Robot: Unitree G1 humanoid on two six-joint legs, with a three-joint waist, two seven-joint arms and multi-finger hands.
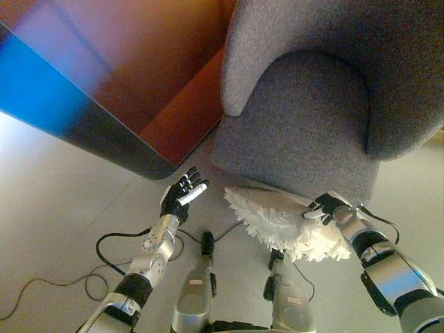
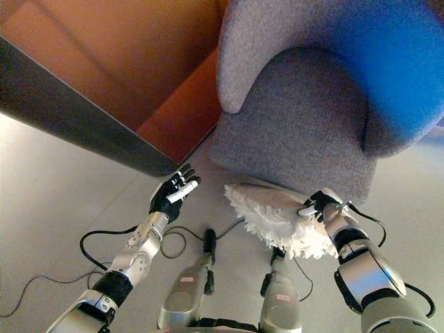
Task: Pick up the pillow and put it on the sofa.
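Left eye view and right eye view both look down past the robot's arms onto a pale floor [image 1: 55,208] in front of a grey upholstered sofa chair [image 1: 312,118]. The right robot hand [image 1: 326,207] has its dark fingers curled over the edge of a white shaggy pillow [image 1: 277,222], pinching the fluffy cover at the end nearest that arm. The pillow stretches away from the right robot hand toward the left robot hand, its long fringe hanging below the grip, and it sits just in front of the sofa chair's rounded front, low against the base; whether it touches the upholstery cannot be told. The seat cushion of the sofa chair lies beyond and above the right robot hand, right next to the pillow.

The left robot hand [image 1: 182,198] hangs apart from the pillow, on its far side from the right robot hand, with a strip of bare floor between them. Its fingers are spread and fairly straight, one white-tipped finger pointing toward the pillow, and it holds nothing.

Beyond the left robot hand, farther from the robot, stands a reddish-brown wooden cabinet [image 2: 139,76] with a dark lower edge, its corner reaching close to the sofa chair's side.
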